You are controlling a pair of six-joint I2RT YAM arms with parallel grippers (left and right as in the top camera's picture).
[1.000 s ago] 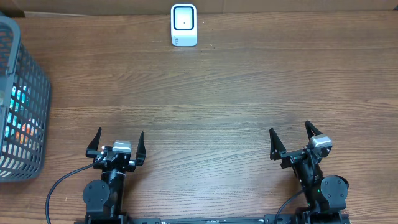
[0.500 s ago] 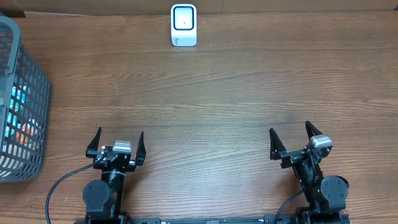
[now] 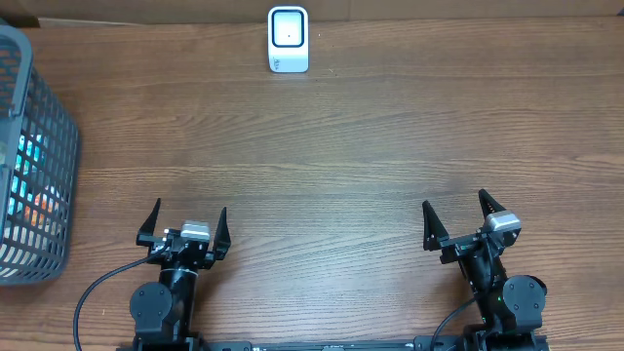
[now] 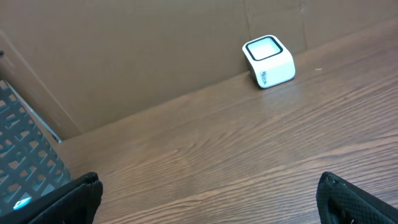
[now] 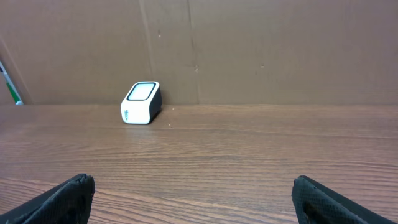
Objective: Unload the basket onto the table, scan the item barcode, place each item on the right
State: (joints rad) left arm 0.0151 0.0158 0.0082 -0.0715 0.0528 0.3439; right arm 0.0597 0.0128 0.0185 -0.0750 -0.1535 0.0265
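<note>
A white barcode scanner [image 3: 289, 39] with a dark-rimmed window stands at the table's far edge; it also shows in the left wrist view [image 4: 268, 60] and the right wrist view [image 5: 141, 102]. Items lie inside a grey mesh basket [image 3: 29, 166] at the far left, showing only as a teal patch [image 3: 32, 151] and an orange patch [image 3: 44, 207] through the mesh. No barcode shows. My left gripper [image 3: 188, 210] is open near the front left, empty. My right gripper [image 3: 454, 201] is open at the front right, also empty. Both are far from the scanner.
A brown cardboard wall [image 5: 249, 50] backs the wooden table [image 3: 322, 156] behind the scanner. The basket's mesh side [image 4: 25, 155] rises at the left edge of the left wrist view. Black cables trail from the grippers at the front edge.
</note>
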